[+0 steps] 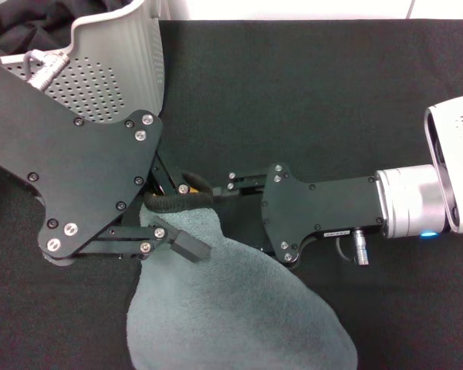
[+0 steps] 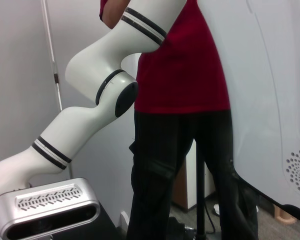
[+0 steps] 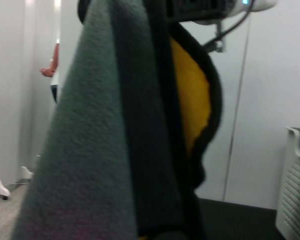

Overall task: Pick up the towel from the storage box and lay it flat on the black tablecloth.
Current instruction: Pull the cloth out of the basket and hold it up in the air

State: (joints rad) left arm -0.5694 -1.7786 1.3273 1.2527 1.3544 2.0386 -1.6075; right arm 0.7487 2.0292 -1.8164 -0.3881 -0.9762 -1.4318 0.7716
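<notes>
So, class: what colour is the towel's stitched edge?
Black, around the grey-green towel; the head view shows it best, near the left pincer.

Landmark: the storage box (image 1: pixel 116 69), standing at the far left of the black tablecloth (image 1: pixel 309 92). To its right the cloth lies bare and open. Just in front of the box the left tool (image 1: pixel 174 223) and right tool (image 1: pixel 197 193) crowd together on the hanging towel (image 1: pixel 239 308), blocking that passage.

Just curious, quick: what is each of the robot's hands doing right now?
Left tool: closed on the towel, holding it up by its black edge.
Right tool: at the same towel edge; open, but how wide and whether it is closing cannot be told.
</notes>
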